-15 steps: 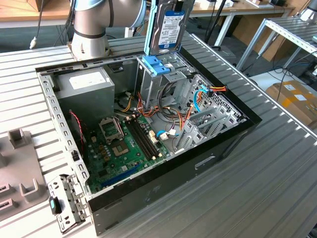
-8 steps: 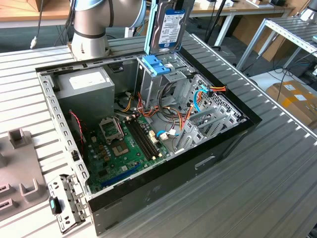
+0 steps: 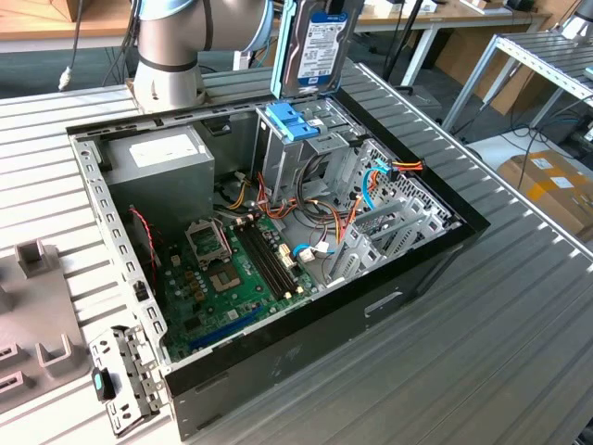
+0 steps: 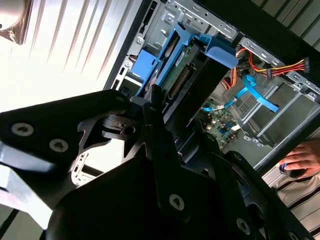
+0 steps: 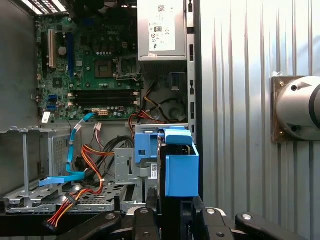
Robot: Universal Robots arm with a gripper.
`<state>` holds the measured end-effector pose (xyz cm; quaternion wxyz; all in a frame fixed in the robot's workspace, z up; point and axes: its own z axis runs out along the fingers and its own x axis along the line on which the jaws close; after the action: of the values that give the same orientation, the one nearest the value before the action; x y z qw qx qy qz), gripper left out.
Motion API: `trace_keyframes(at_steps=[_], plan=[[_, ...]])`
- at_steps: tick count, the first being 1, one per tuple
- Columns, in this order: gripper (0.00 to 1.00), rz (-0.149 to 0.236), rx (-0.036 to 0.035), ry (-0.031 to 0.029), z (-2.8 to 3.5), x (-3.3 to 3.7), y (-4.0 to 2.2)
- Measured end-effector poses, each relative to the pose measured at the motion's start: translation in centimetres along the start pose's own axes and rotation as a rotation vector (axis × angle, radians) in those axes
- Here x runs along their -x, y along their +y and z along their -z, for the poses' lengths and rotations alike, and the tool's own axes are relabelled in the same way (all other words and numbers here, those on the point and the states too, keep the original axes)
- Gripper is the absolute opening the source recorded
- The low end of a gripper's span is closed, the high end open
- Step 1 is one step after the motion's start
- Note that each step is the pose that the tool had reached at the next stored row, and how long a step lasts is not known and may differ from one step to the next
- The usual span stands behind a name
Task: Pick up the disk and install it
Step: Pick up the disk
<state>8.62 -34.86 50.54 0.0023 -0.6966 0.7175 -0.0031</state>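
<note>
Aloft, disk [image 3: 320,46] upright; label blue-over-white

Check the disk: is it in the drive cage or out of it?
Out. In the exterior view the disk hangs upright on edge above the blue-topped cage, not lowered into it.

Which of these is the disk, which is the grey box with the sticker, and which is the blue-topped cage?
The disk [image 3: 322,51], exterior view: middle of its label.
The grey box [image 3: 159,152], exterior view: its white sticker.
The cage [image 3: 289,120], exterior view: its blue plastic top.
</note>
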Motion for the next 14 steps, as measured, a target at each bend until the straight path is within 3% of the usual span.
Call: trace_keyframes(at_steps=[9, 14], plan=[[0.35, 0.000, 0.0000, 0.0019, 0.00, -1.83, -0.05], [0.35, 0.000, -0.0001, 0.0021, -0.01, -3.59, -0.10]])
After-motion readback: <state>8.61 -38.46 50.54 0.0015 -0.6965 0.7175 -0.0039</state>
